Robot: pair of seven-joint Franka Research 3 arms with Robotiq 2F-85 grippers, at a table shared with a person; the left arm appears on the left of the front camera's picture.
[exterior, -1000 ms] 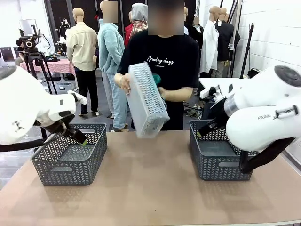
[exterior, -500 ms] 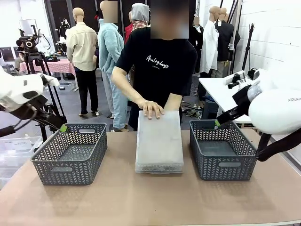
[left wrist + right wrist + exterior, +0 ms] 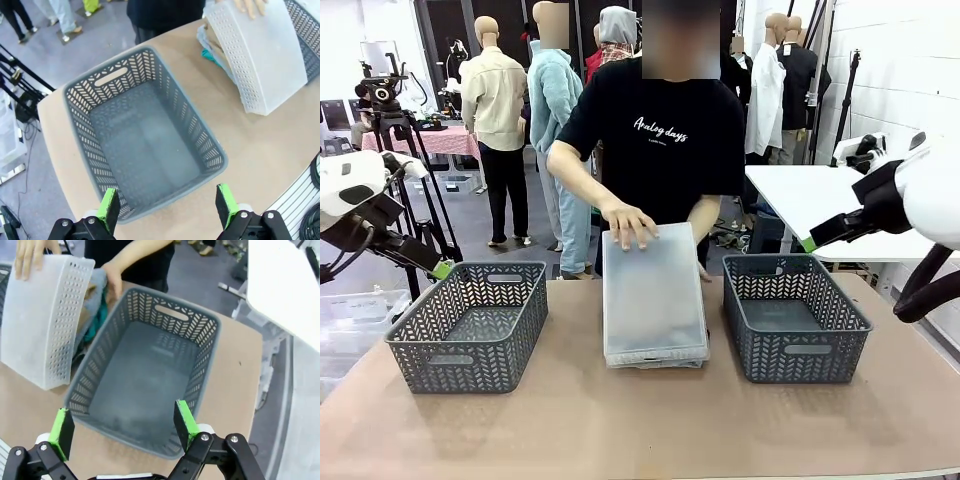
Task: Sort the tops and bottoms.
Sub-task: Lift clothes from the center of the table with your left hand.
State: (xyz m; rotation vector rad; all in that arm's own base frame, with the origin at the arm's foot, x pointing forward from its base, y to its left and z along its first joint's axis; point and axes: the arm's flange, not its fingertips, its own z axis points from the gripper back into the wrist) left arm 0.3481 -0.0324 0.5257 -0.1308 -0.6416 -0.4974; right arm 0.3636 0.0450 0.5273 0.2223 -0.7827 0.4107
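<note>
Three slivers of cloth are all that peek from under the upturned white perforated basket (image 3: 653, 295) at the middle of the table (image 3: 620, 430): a teal edge (image 3: 98, 322), a tan fold (image 3: 214, 44) and a grey-blue fold (image 3: 96, 287), soft and bunched together. Whether that last is a grey tee or denim cannot be told, and the rest of the pile is hidden beneath the basket. A person presses one hand (image 3: 628, 222) flat on its far end; the other hand (image 3: 114, 282) rests at its side by the cloth. The left gripper (image 3: 167, 205) hangs above the left grey basket (image 3: 79, 125), fingers spread and holding nothing; the right gripper (image 3: 124, 427) hangs likewise released over the right grey basket (image 3: 200, 322).
</note>
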